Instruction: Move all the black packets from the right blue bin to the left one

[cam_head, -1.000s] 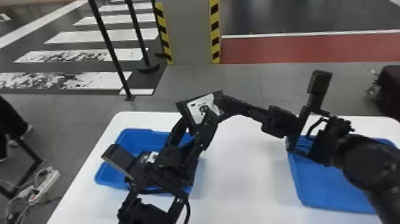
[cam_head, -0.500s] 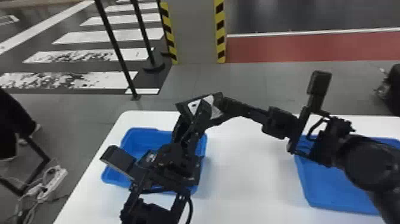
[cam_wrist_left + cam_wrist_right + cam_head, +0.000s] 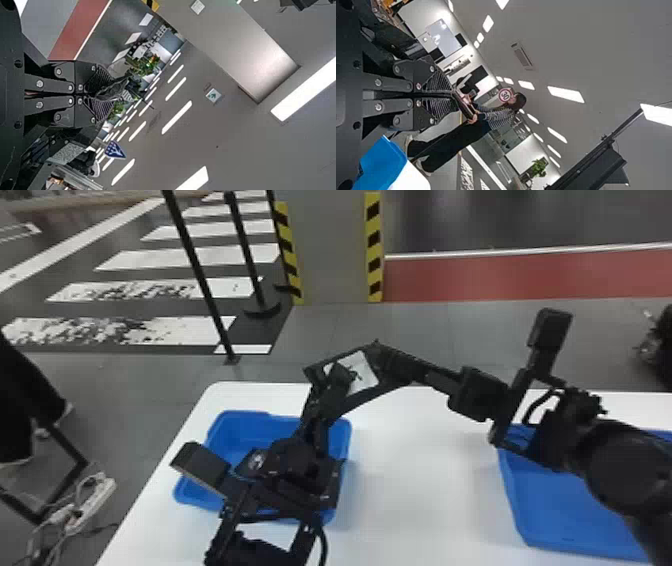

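Left blue bin (image 3: 227,427) sat on the white counter (image 3: 420,500), contents largely hidden behind the left arm. Left pincer (image 3: 331,390), raised, was clenched on a crumpled black packet (image 3: 113,89). White label (image 3: 367,375) beside it, marks illegible. Right pincer (image 3: 387,362) pointed leftward, gripping a flat dark packet (image 3: 463,104). Right blue bin (image 3: 555,510) stood partly under its arm.

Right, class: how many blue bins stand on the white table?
2: the left bin, partly behind the left arm, and the right bin, partly behind the right arm.
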Controlling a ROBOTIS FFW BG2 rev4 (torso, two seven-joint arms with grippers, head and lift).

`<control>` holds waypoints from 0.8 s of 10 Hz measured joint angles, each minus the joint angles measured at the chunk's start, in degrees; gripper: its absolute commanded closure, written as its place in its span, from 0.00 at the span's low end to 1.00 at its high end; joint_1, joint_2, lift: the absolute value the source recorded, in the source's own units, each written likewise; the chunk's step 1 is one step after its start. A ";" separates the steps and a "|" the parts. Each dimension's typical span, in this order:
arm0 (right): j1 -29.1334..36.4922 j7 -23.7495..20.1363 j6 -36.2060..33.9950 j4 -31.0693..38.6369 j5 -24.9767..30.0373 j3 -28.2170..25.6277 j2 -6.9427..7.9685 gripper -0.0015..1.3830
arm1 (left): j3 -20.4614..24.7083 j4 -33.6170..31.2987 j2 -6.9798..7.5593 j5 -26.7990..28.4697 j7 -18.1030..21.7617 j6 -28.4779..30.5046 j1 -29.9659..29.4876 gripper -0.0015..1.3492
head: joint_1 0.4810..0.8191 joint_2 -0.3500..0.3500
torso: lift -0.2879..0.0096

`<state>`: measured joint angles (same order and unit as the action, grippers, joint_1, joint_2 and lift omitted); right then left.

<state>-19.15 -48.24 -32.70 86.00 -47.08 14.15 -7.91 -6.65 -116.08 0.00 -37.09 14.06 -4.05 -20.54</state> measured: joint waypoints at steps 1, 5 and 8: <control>-0.10 -0.15 1.47 -0.20 0.21 -0.09 0.00 0.10 | -0.08 0.00 0.00 0.00 0.00 -0.25 0.08 0.90 | 0.41 0.77 | 0.60; 8.11 3.62 5.30 7.26 16.12 -11.54 -0.23 0.20 | 6.31 4.33 0.00 10.03 -2.73 -7.37 0.52 0.90 | 0.45 0.72 | 0.60; 16.04 5.73 5.19 10.16 16.66 -14.38 -2.32 0.21 | 14.90 12.41 0.00 32.16 -7.83 -8.66 3.53 0.90 | 0.63 0.78 | 0.60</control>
<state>-3.11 -42.51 -27.50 96.15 -30.41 -0.23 -10.23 8.26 -103.67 0.00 -4.92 6.23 -12.71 -17.01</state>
